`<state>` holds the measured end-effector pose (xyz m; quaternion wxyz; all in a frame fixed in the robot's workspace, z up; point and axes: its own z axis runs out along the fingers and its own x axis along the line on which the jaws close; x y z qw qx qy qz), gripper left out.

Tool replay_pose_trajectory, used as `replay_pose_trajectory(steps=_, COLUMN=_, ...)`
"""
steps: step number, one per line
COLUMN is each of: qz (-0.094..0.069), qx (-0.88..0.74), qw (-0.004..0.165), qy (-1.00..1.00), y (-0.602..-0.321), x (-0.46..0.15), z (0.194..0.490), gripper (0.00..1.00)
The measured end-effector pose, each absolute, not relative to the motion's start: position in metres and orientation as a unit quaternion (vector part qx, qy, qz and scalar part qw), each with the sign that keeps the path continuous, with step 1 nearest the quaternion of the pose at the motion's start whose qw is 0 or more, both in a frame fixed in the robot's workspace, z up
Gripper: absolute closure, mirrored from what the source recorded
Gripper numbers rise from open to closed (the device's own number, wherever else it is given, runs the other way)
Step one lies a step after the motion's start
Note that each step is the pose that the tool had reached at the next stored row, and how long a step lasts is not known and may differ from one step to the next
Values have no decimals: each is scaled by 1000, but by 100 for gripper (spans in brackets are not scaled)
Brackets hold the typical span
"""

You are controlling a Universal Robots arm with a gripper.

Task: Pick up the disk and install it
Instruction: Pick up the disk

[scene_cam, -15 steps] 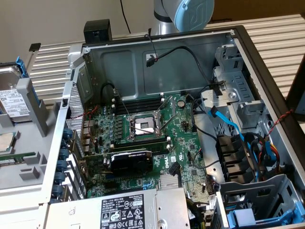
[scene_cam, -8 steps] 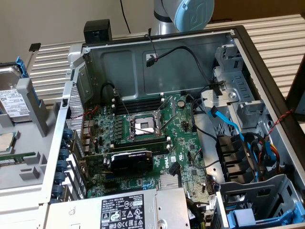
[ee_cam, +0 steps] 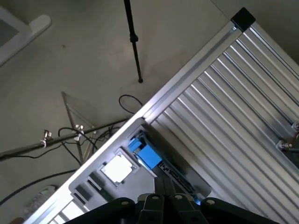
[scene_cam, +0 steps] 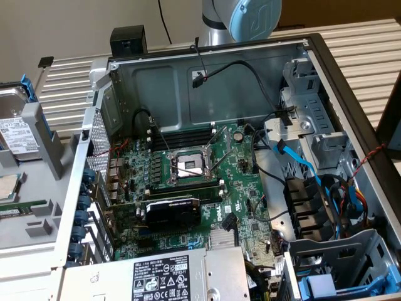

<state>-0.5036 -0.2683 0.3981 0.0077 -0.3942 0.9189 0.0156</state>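
Beside the grey computer case (scene_cam: 188, 84), the blue-framed silver disk (scene_cam: 14, 132) is best approached squarely; the black gripper (ee_cam: 164, 181) is closed, empty.

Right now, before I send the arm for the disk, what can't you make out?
Disk, exterior view: cut off by the left edge and partly behind a gray bracket; the label print is too small to read.
Arm, exterior view: cut off by the top edge.
Gripper, wrist view: cut off by the picture's edge.
Blue tray, exterior view: cut by the lower edge, partly behind a metal cage.
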Motion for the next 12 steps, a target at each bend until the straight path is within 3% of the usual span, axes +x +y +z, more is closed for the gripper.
replay_pose_trajectory(steps=12, qz=16, qx=-492, qw=6, qy=871, y=-268, x=-504, z=398, gripper=89)
